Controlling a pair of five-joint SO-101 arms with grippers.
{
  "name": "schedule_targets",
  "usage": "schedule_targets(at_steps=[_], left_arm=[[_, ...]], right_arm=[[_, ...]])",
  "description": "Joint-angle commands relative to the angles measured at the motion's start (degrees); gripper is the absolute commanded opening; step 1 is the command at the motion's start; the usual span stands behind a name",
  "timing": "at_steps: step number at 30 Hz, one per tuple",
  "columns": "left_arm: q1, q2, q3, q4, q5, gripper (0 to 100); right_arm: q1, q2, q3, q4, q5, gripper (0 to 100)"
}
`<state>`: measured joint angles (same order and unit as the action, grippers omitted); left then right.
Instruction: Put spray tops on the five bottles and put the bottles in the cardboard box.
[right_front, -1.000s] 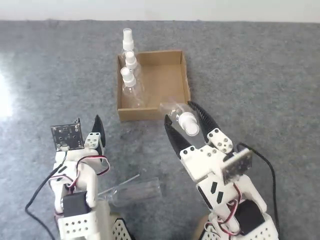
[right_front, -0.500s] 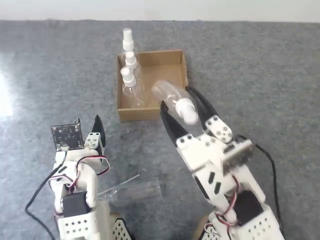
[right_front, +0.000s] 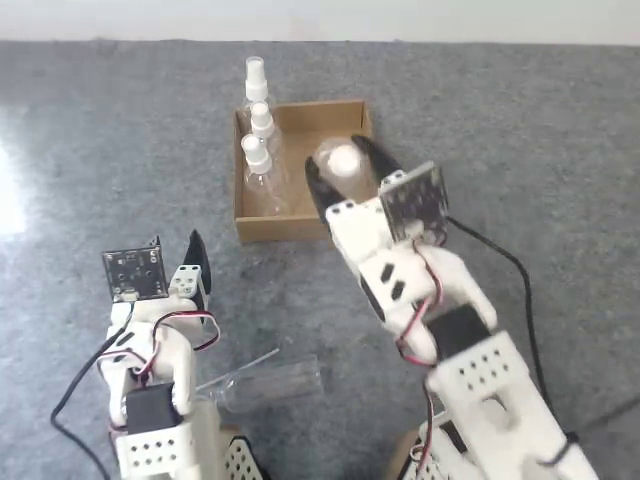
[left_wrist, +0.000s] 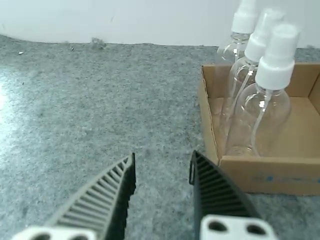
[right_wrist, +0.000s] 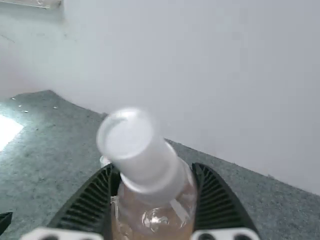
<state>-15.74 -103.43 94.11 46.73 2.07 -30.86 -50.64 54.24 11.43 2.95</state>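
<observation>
The right hand (right_front: 345, 175) is closed around a clear spray bottle (right_wrist: 150, 200), gripping it just under its white top. It holds the bottle roughly upright over the open cardboard box (right_front: 290, 228). 3 capped bottles (right_front: 262, 150) stand in a row along 1 side wall of the box; whether the farthest is inside it cannot be told. Another clear bottle (right_front: 270, 382) lies on its side on the grey bench (right_front: 520, 140) near the left arm's base. The left hand (left_wrist: 162, 160) sits low over the bench short of the box, its fingers parted and holding nothing.

The step in hand appears to be setting the held bottle down in the box. To do it well, the right arm should probably come down vertically over the bare cardboard floor beside the row. The bottle has to stay plumb so that its base lands flat. Release should wait until the base bears on the cardboard. The fingers should then open only slightly and lift straight up, since a sideways exit could topple the neighbouring bottles.
</observation>
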Motion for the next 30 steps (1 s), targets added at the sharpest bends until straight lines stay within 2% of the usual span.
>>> schedule_targets(at_steps=[1,15,30], left_arm=[[-0.44,-0.88,-0.48,0.0,0.18,17],[-0.44,-0.88,-0.4,0.0,0.09,17],[-0.44,-0.88,-0.31,0.0,0.09,17]], right_arm=[[1.89,7.43,-8.62,-1.71,0.35,2.0],[4.18,33.89,-26.55,-1.71,0.35,2.0],[6.46,54.55,-44.31,-1.71,0.26,2.0]])
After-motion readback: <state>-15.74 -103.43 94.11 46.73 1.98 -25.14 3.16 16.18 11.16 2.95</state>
